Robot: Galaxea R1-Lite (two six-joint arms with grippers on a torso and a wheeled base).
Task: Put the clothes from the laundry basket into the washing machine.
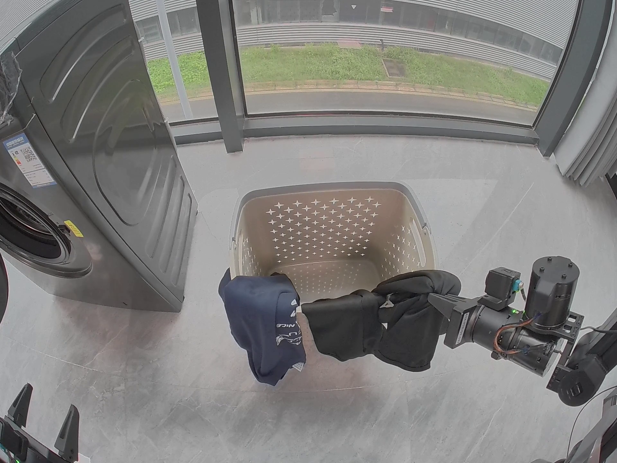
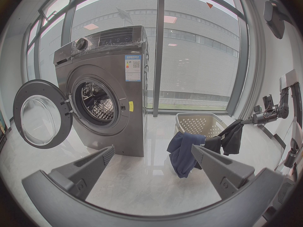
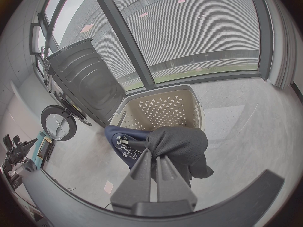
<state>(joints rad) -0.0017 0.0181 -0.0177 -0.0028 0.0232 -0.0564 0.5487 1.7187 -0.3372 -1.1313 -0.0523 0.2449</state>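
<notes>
Nearest, the left claw point(image 1: 45, 413) sits open. Beyond, the right claw point(image 3: 154, 153) pinches a black garment point(image 1: 385, 329), seemingly soft and light, by a bunched fold over the laundry basket point(image 1: 331, 188) rim, beside a draped navy garment point(image 1: 267, 329). Farther off, the washing machine point(image 2: 104, 104) stands open.

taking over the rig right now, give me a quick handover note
Right gripper: shut on the black garment, at the basket's near rim.
Left gripper: open, holding nothing, low on the left, facing the washer.
Things: the black garment hangs over the near rim of the basket. The navy garment is draped over the near left corner. The basket's visible floor is bare. The washer door is open.
Done: black garment gripped. No clothes show in the visible part of the drum.
Left: carry the black garment to the drum, then do the navy one.
</notes>
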